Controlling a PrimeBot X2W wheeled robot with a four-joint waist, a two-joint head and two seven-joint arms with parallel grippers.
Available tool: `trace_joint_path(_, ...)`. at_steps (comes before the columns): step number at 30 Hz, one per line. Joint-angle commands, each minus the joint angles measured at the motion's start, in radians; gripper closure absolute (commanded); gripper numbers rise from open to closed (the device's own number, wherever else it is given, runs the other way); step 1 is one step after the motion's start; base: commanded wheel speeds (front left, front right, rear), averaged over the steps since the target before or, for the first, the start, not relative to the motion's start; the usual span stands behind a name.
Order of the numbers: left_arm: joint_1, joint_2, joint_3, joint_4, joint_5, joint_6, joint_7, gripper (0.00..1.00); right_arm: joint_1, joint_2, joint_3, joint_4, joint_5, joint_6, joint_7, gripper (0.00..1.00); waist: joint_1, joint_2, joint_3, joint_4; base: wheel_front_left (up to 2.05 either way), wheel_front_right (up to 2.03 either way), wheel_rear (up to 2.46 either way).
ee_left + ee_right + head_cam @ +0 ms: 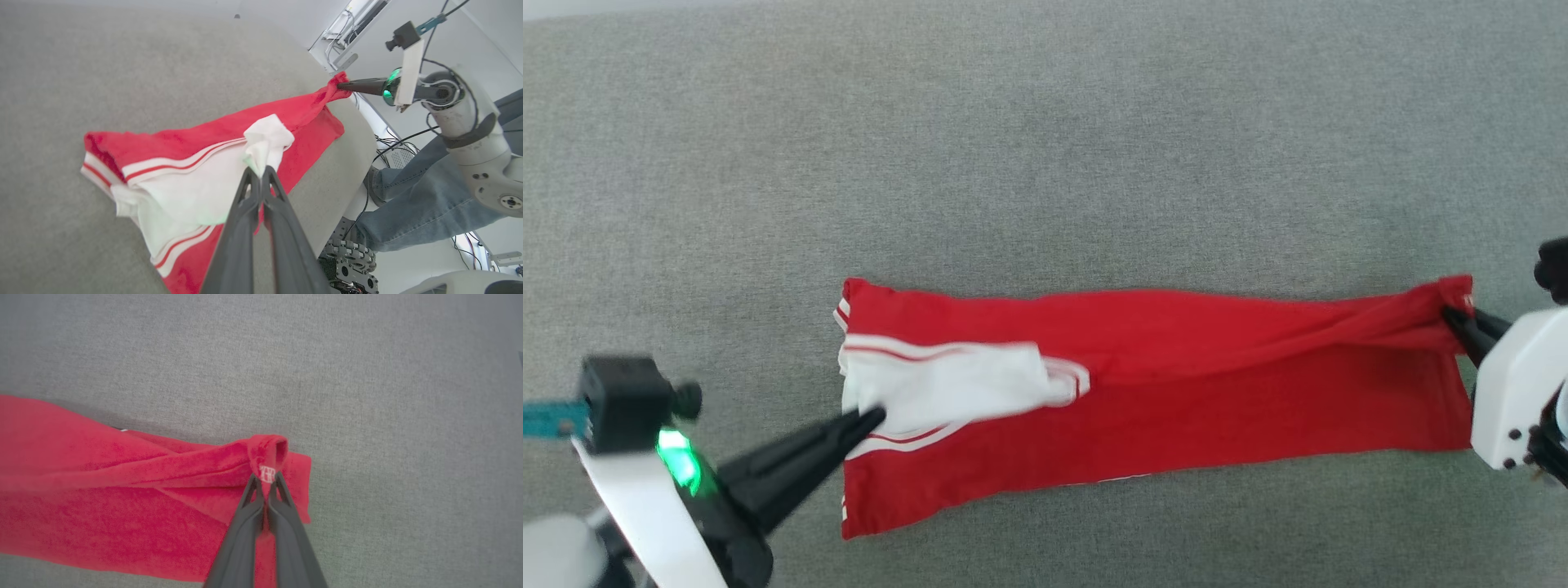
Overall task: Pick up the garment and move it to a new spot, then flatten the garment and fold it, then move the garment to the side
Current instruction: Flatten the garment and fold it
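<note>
The garment (1176, 384) is a red shirt with a white, red-striped sleeve panel, stretched long across the grey surface. My left gripper (876, 416) is shut on the white sleeve cloth at its left end; in the left wrist view the same gripper (258, 174) pinches a bunched white fold of the garment (171, 179). At the far right corner my right gripper (1452, 317) is shut on the gathered red hem. In the right wrist view that gripper (266, 482) clamps a raised red fold of the garment (102, 490) with a small white tag.
A grey fabric surface (1045, 147) spreads wide beyond the shirt. In the left wrist view its edge (359, 134) drops away at the right, where a person's jeans-clad legs (412, 204), cables and a wheeled base stand.
</note>
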Motion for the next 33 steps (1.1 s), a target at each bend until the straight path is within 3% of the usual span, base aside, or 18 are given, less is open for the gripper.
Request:
trace_joint_path(1,0.035,-0.006,0.001,0.007,0.016,0.002,-0.011,1.0,0.019,0.003,-0.014,-0.002,0.004,-0.001,0.003,1.0,0.0,-0.0001,-0.001,0.001,0.0,0.0,0.0)
trace_joint_path(3,0.083,-0.009,0.003,0.044,0.039,0.002,-0.017,1.0,0.038,0.007,-0.029,0.004,0.007,-0.001,0.004,1.0,0.0,-0.0001,-0.001,0.005,0.0,0.0,0.0)
trace_joint_path(10,0.197,-0.121,0.083,0.148,0.077,0.002,-0.017,1.0,0.057,0.03,-0.039,0.064,0.003,-0.001,-0.028,1.0,0.0,-0.0001,0.01,0.016,0.0,0.0,0.0)
trace_joint_path(16,0.266,-0.252,0.157,0.271,0.077,0.002,-0.017,1.0,0.012,0.062,-0.011,0.173,-0.01,-0.001,-0.094,1.0,0.0,-0.0001,0.025,0.012,0.0,0.0,0.0)
trace_joint_path(22,0.305,-0.32,0.174,0.365,0.124,0.002,-0.017,1.0,-0.027,0.075,0.014,0.26,-0.013,-0.001,-0.164,1.0,0.0,-0.0001,0.019,0.003,0.0,0.0,0.0)
trace_joint_path(25,0.321,-0.342,0.189,0.389,0.123,0.002,-0.017,1.0,-0.039,0.07,0.012,0.268,-0.003,-0.001,-0.191,0.52,0.0,-0.0001,0.01,-0.001,0.0,0.0,0.0)
trace_joint_path(26,0.328,-0.347,0.197,0.393,0.125,0.002,-0.018,0.82,-0.04,0.065,0.007,0.265,-0.004,-0.001,-0.197,0.18,0.0,-0.0001,0.005,-0.001,0.0,0.0,0.0)
trace_joint_path(27,0.334,-0.35,0.207,0.397,0.133,0.002,-0.018,0.65,-0.038,0.062,0.001,0.26,-0.001,-0.001,-0.2,0.0,0.0,-0.0001,-0.001,0.001,0.0,0.0,0.0)
trace_joint_path(31,0.374,-0.369,0.269,0.404,0.158,0.002,-0.018,0.05,0.001,0.059,-0.037,0.218,0.028,-0.001,-0.169,0.0,0.0,-0.0001,-0.027,0.014,0.0,0.0,0.0)
trace_joint_path(33,0.403,-0.382,0.311,0.399,0.17,0.002,-0.017,0.0,0.024,0.051,-0.062,0.19,0.043,-0.001,-0.134,0.0,0.0,-0.0001,-0.037,0.024,0.0,0.0,0.0)
